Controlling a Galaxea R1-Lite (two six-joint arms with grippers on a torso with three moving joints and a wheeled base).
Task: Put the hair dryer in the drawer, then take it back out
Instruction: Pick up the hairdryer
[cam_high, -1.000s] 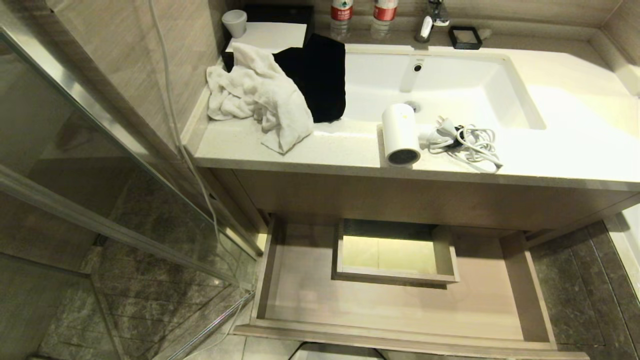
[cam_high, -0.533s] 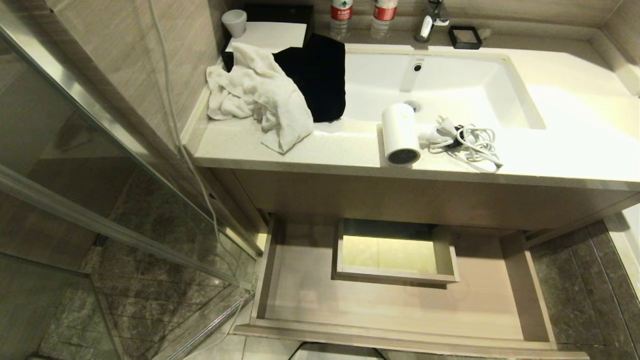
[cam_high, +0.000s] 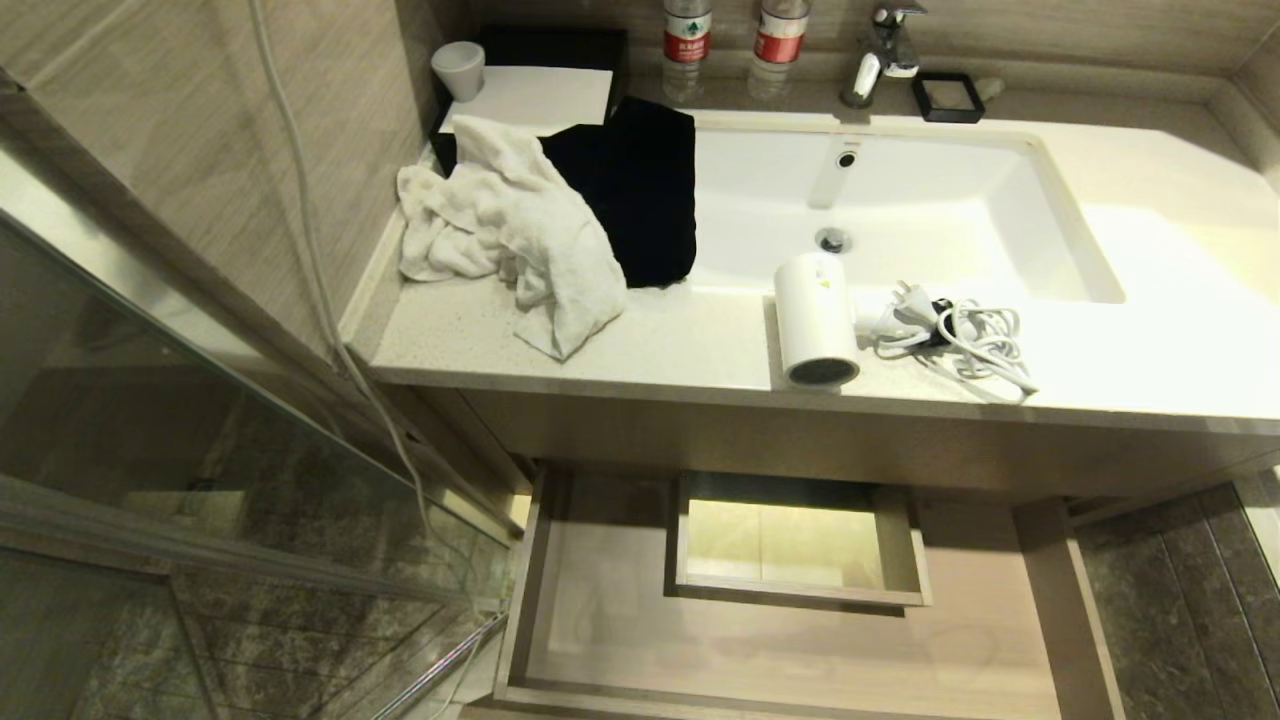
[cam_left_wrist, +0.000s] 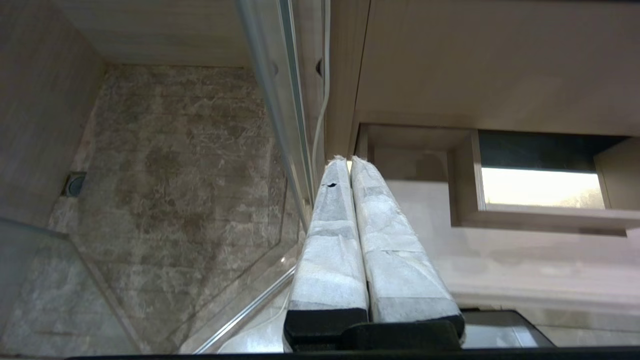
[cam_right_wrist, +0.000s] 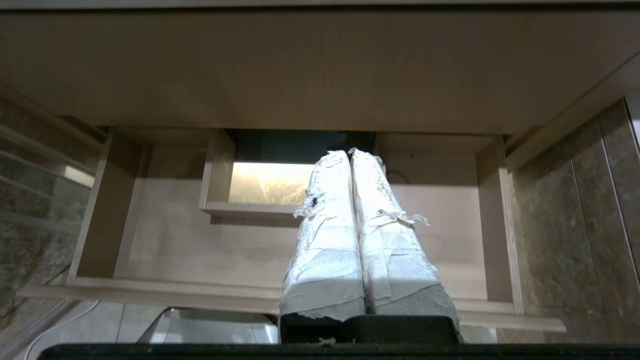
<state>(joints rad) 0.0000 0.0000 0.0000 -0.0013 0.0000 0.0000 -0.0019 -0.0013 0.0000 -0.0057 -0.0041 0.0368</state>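
Hair dryer (cam_high: 815, 320) lies on countertop (cam_high: 690, 340), above both closed pincers.

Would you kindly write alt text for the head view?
A white hair dryer lies on the vanity counter beside the sink, its cord coiled alongside. Below, the drawer stands open and empty.

The drawer (cam_high: 790, 640) front is cut off by the head view's bottom edge.
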